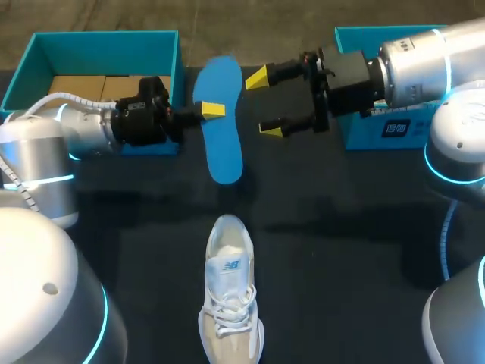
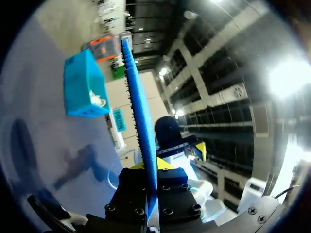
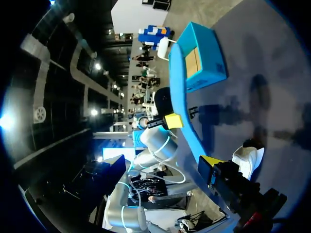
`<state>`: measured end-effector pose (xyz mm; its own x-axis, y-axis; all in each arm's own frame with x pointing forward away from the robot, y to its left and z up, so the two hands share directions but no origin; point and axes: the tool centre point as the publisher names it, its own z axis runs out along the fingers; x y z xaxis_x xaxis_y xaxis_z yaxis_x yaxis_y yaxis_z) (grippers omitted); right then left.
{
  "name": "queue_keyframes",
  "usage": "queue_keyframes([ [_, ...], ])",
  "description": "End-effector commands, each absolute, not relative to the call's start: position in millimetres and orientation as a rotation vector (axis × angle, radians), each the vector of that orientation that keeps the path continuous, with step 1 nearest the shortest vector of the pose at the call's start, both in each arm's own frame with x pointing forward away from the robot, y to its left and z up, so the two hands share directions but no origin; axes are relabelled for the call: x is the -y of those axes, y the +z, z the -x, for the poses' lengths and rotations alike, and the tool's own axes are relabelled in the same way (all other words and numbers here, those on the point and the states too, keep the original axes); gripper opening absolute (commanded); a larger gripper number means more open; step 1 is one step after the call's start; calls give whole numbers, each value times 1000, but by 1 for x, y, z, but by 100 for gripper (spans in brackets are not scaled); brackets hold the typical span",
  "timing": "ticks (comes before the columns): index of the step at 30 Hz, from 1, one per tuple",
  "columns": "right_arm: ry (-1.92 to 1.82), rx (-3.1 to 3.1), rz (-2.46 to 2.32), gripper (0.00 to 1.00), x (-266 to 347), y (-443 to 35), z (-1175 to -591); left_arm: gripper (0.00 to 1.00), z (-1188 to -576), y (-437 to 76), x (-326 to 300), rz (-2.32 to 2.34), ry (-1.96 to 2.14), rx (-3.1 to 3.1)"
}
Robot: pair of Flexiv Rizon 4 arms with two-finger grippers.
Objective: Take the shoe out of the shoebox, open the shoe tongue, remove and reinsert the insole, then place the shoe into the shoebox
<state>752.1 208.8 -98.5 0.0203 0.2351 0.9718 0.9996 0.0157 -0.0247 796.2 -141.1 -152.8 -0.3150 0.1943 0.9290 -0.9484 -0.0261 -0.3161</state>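
Note:
My left gripper (image 1: 213, 110) is shut on a blue insole (image 1: 220, 125) and holds it up above the table, to the right of the open teal shoebox (image 1: 98, 45). In the left wrist view the insole (image 2: 138, 102) shows edge-on, running out from between my fingers. My right gripper (image 1: 264, 103) stands wide open just right of the insole's edge, holding nothing. The right wrist view shows the insole (image 3: 182, 97) ahead of one yellow fingertip (image 3: 210, 162). The white shoe (image 1: 229, 303) lies on the table near the front edge, toe pointing toward me.
A second teal box part (image 1: 379, 125) sits at the back right under my right arm; it also shows in the left wrist view (image 2: 85, 85). Dark tabletop (image 1: 341, 227) lies bare between the shoe and the boxes.

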Motion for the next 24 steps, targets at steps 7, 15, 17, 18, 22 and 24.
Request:
queue_keyframes([
  [7, -1055, 1374, 1381, 100, -211, -98, -752, 0, -794, -153, 135, -529, 1964, 1766],
  [15, -1055, 1374, 1381, 100, -211, -98, -752, 0, -789, -156, 132, -67, 2172, 2048],
  [17, -1055, 1374, 1381, 100, -211, -98, -752, 0, -790, -151, 138, -71, 2213, 2104],
  [18, -1055, 1374, 1381, 100, -211, -98, -752, 0, -789, -151, 140, -45, 2220, 2155],
  [22, -1055, 1374, 1381, 100, -211, -98, -752, 0, -789, -151, 140, -45, 2220, 2155],
  [24, -1055, 1374, 1381, 100, -211, -98, -752, 0, -789, -151, 140, -45, 2220, 2155],
])
